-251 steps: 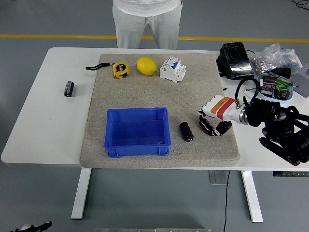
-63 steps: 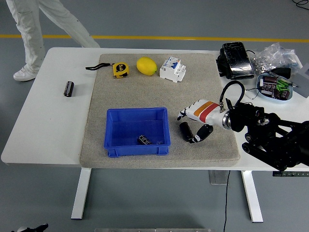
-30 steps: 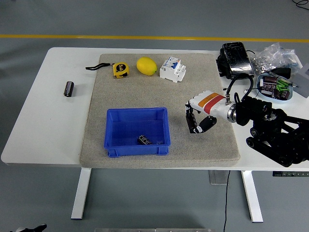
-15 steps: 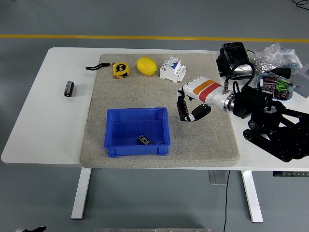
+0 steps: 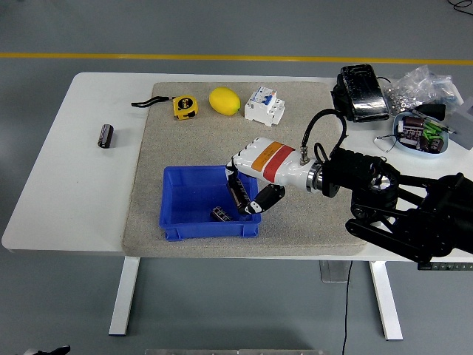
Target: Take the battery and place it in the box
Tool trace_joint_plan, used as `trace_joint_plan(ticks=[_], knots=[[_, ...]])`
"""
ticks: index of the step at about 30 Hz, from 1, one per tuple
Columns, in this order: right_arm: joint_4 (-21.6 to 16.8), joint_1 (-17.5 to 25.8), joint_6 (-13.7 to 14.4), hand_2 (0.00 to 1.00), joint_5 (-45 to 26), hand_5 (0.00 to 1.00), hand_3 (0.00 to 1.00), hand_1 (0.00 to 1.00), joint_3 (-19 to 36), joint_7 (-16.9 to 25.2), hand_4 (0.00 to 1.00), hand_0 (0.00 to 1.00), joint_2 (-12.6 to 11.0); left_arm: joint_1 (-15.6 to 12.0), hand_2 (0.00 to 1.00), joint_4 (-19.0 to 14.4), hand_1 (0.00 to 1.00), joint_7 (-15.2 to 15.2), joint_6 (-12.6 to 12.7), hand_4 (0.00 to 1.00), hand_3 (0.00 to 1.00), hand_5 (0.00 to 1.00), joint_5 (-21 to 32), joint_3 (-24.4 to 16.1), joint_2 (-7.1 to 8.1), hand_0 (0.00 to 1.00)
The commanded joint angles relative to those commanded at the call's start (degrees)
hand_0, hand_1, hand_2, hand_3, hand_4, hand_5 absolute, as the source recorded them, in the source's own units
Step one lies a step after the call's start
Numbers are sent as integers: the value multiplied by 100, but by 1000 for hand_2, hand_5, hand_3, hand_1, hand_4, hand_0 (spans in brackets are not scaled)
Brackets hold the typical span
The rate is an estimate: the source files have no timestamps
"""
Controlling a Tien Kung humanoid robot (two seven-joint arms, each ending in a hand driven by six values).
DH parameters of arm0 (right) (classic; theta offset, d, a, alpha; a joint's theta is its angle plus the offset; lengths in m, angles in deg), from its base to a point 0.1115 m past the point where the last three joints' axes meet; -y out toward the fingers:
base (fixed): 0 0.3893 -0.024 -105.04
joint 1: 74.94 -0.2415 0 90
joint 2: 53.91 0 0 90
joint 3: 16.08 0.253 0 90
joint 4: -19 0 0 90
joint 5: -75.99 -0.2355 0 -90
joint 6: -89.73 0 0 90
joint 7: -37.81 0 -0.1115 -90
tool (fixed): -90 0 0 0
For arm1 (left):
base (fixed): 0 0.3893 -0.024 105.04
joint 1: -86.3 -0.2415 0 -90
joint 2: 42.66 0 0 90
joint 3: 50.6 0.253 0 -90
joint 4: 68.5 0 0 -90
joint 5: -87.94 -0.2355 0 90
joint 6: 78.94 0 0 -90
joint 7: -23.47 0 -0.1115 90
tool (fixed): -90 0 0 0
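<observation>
Partly hidden: the battery (image 5: 241, 194) held in the right robot hand (image 5: 250, 194) shows only as a dark cylinder between the curled fingers (image 5: 233, 179) and the thumb; its ends and any label cannot be made out. It stands roughly upright in the grip, over the right part of the blue box (image 5: 210, 202), just inside the right wall. Whether it touches the box floor cannot be told.

A second battery (image 5: 221, 214) lies on the box floor near the front wall, dark, with a pale mark, small and blurred. A third battery (image 5: 106, 136) lies on the bare white worktop (image 5: 59, 192) at the left, well apart from the grey mat (image 5: 244, 133).

Right robot hand: white shell with orange and red bands, fingers closed round the battery. The black arm runs off toward the right edge of the view, cut off there.

Along the mat's far edge: yellow tape measure (image 5: 184, 107), lemon (image 5: 224, 100), white circuit breaker (image 5: 265, 106). At the far right, a black device (image 5: 360, 92) and a clear plastic bag (image 5: 423, 83), contents indistinct.
</observation>
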Motion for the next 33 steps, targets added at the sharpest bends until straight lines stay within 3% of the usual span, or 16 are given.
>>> trace_joint_plan(ticks=[2,3,8,9,23,33], knots=[[36,-30,11,508,-5,218,505,441,-53,-4,813,386,57,9,715,-1,645,14,4,637,622,486,26,18,4,685],[50,-42,24,685,-6,278,789,522,-70,-3,920,467,78,10,715,1,645,22,7,637,622,486,44,23,7,685],[162,-95,127,685,-56,278,789,522,-76,11,920,467,167,24,715,-1,645,52,18,637,622,486,133,78,18,685],[180,-105,148,735,-77,293,863,586,-70,4,934,521,176,28,715,-3,643,56,22,637,622,487,148,93,20,685],[250,-93,251,750,-105,306,893,599,266,-26,940,525,44,65,715,-12,642,91,41,636,620,487,252,185,17,685],[424,66,265,752,-91,318,888,600,1037,-56,947,531,-321,77,713,-5,642,113,45,636,621,487,313,214,19,685]])
